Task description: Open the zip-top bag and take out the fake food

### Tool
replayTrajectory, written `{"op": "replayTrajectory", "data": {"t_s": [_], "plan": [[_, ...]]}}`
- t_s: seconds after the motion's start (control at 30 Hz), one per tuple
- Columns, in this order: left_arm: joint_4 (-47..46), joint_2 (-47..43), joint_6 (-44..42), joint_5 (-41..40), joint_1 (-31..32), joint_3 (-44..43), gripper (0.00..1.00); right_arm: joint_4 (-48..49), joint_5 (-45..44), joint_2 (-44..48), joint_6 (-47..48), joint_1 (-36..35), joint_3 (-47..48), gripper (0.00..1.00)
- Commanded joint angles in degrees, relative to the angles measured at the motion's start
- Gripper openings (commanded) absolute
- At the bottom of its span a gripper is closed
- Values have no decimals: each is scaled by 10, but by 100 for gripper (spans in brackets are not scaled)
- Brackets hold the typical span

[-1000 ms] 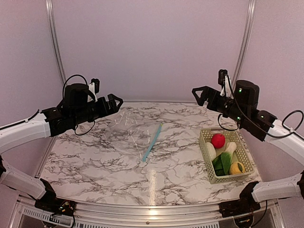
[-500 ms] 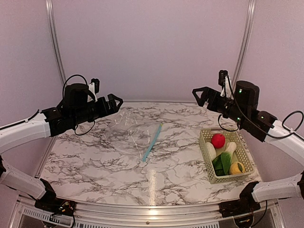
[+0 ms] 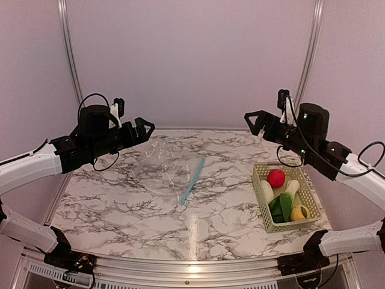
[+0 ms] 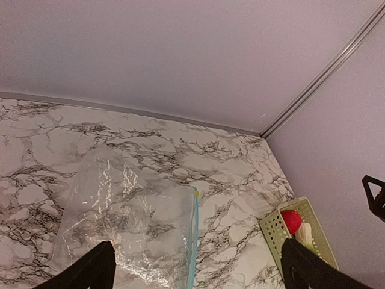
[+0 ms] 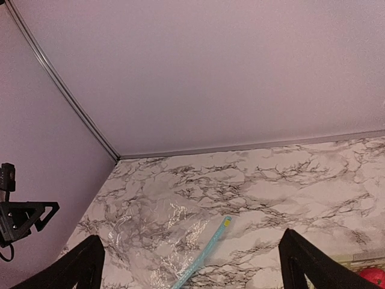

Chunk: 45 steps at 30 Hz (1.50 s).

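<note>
The zip-top bag (image 3: 162, 165) lies flat on the marble table, its light blue zipper strip (image 3: 192, 179) on the right side, and nothing shows inside it. The fake food sits in a basket: a red ball (image 3: 276, 178), a white oblong piece (image 3: 267, 191), a green leafy vegetable (image 3: 281, 206) and a yellow fruit (image 3: 299, 212). My left gripper (image 3: 145, 126) hangs open, high above the bag's left edge. My right gripper (image 3: 251, 119) hangs open, high, left of the basket. The wrist views show the bag (image 4: 120, 217) (image 5: 162, 241) far below open fingers.
A pale yellow-green lattice basket (image 3: 260, 176) stands at the table's right side, also seen in the left wrist view (image 4: 272, 232). Pale walls with metal corner strips (image 3: 310, 54) close off the back and sides. My left gripper (image 5: 24, 217) shows at the right wrist view's left edge.
</note>
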State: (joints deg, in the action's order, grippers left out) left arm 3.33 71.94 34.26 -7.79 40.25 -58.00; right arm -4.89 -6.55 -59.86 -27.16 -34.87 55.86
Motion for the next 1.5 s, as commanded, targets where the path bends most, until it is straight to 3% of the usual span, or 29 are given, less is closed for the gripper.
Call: {"op": "replayTrajectory", "data": {"t_s": [0.0,1.47], "plan": [[6,-15,-5,0,-1,8,99,3,-6,12,0,-5,-4,99],[5,-18,-10,12,-5,7,99,-1,-13,16,-1,-5,0,99]]}}
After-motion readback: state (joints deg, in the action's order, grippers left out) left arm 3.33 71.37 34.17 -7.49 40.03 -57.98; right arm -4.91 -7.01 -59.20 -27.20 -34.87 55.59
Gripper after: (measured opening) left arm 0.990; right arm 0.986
